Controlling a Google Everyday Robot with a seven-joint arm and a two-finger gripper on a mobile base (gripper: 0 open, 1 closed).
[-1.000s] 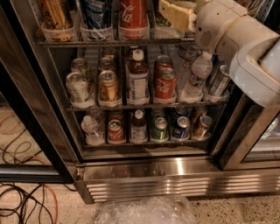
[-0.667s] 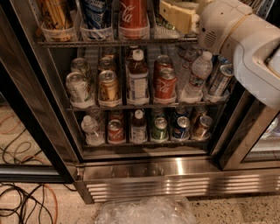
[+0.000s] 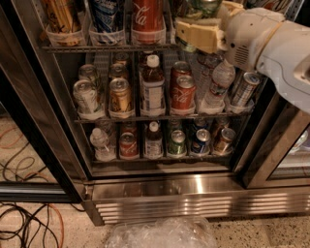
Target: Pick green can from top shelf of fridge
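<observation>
The green can (image 3: 199, 7) is held in my gripper, in front of the right end of the top shelf (image 3: 106, 48) of the fridge (image 3: 193, 193). Only its lower part shows, pale green with dark streaks, cut off by the top edge of the view. My gripper (image 3: 197, 30), cream-coloured on a white arm (image 3: 271, 46), is right at the can, in front of it and partly covering it. It is gripping the can.
On the top shelf, a red cola can (image 3: 147, 17), a blue can (image 3: 106, 14) and an orange can (image 3: 62, 17) stand left of the green can. Lower racks hold short cans and bottles. A dark door frame (image 3: 271, 145) stands at the right. Cables (image 3: 29, 223) and a plastic bag (image 3: 160, 235) lie on the floor.
The gripper sits slightly lower in the view than before, still at the right end of the top shelf. The green can has moved with it; nothing else has moved.
</observation>
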